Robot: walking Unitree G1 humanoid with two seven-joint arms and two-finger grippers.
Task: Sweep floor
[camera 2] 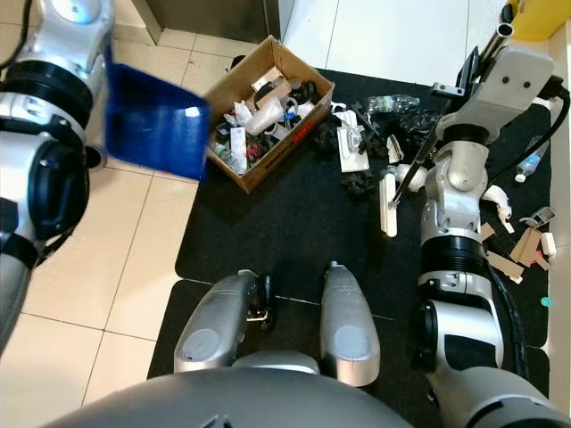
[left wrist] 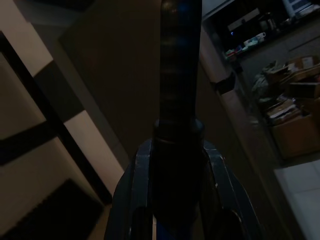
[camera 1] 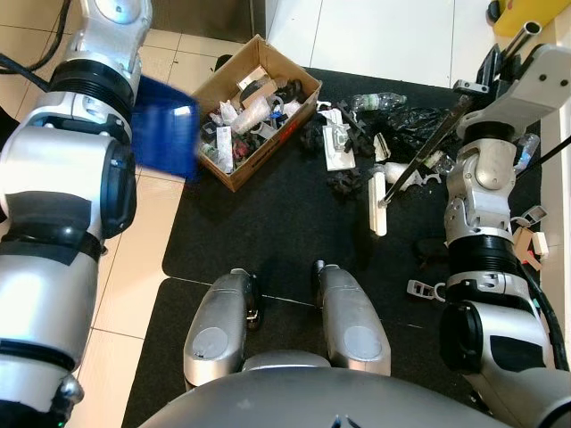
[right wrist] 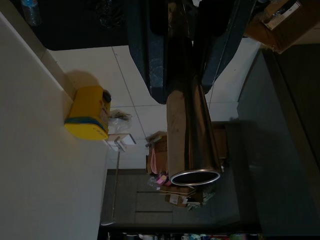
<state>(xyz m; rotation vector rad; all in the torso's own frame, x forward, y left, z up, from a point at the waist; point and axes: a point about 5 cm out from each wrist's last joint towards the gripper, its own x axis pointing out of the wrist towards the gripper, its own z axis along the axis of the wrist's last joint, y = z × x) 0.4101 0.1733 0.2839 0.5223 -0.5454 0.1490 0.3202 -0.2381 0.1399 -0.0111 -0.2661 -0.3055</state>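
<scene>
While gripped near its upper end by the right gripper (right wrist: 187,55), fingers closed around the shaft, long metal-tube broom handle (camera 1: 428,152) slants down across black floor mat (camera 1: 268,214) to pale flat broom head (camera 1: 378,203) resting amid the litter. Judged stiff and light, with long leverage from so high a hold; smooth tube likely slippery, so a firm clamp wanted. Blue plastic dustpan (camera 1: 166,127) raised beside open cardboard box of rubbish (camera 1: 254,107), its dark ribbed handle (left wrist: 177,100) clamped between fingers of left gripper (left wrist: 175,165); rigid, light, blade probably flexing a little. Scattered trash (camera 1: 357,134), black crumpled bits, wrappers and a clear bottle, lying on mat just past the box; light, apt to skid or snag on the mat's texture. Beyond mat, beige tile floor (camera 1: 152,259), smoother, easier sweeping. Cramped room: yellow container (right wrist: 90,112) by a white wall, cardboard scraps (camera 2: 522,245) at mat's right edge.
</scene>
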